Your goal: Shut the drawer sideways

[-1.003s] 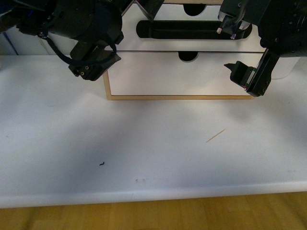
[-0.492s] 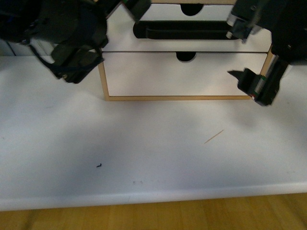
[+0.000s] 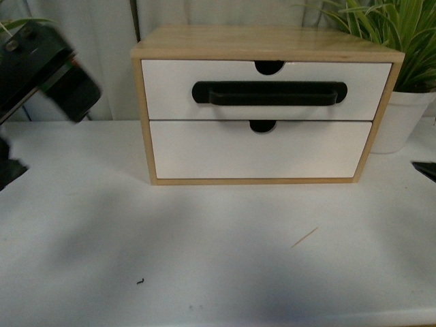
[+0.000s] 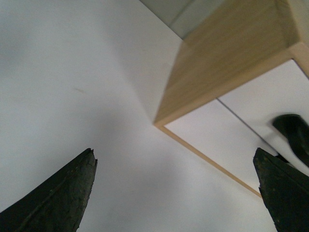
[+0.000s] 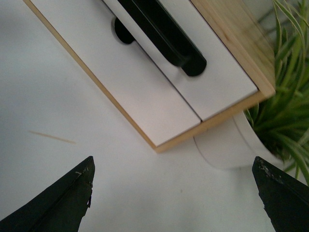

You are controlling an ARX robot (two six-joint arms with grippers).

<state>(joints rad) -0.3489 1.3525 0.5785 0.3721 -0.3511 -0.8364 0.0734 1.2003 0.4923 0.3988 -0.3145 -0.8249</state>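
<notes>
The drawer (image 3: 170, 92), white-fronted with a long black bar handle (image 3: 269, 93), is the upper one in the wooden cabinet (image 3: 266, 42). Its front sits level with the cabinet's frame. My left arm (image 3: 41, 75) is a blurred dark shape at the left edge, away from the cabinet. Only a dark tip of my right gripper (image 3: 426, 170) shows at the right edge. In the left wrist view my left gripper (image 4: 174, 157) is open over bare table near the cabinet's corner. My right gripper (image 5: 174, 162) is open too, with the handle (image 5: 164, 34) beyond it.
A plain white lower drawer front (image 3: 259, 150) sits under the handled one. A white pot (image 3: 402, 119) with a green plant (image 3: 388, 27) stands right of the cabinet. A thin wooden stick (image 3: 304, 237) and a small black speck (image 3: 140, 280) lie on the white table.
Both arms have drawn back from the cabinet's front to the edges of the front view. The whole cabinet now shows, with the handled drawer's front flush.
</notes>
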